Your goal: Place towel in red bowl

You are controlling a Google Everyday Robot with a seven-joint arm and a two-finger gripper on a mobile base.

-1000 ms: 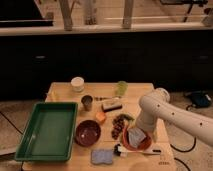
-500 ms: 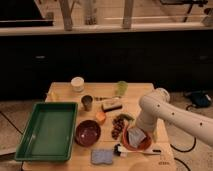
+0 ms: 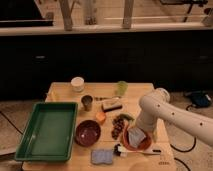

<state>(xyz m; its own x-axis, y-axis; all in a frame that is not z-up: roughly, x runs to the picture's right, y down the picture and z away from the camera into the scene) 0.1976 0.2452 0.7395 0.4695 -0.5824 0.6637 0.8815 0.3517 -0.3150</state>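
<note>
A red-orange bowl (image 3: 142,145) stands at the front right of the wooden table (image 3: 62,91). My gripper (image 3: 134,133) hangs from the white arm (image 3: 155,107) and reaches down into this bowl. A pale grey crumpled thing, seemingly the towel (image 3: 137,137), lies in the bowl right at the gripper. I cannot tell whether the gripper still holds it. A dark red bowl (image 3: 88,133) stands empty to the left, near the table's middle. A blue-grey folded cloth or sponge (image 3: 102,156) lies at the front edge.
A green tray (image 3: 49,131) fills the left side. A white cup (image 3: 77,83), a metal cup (image 3: 87,102), a green cup (image 3: 122,88), a dark bar (image 3: 111,105), an orange item (image 3: 101,117), dark food pieces (image 3: 119,125) and a brush (image 3: 120,150) lie around the bowls.
</note>
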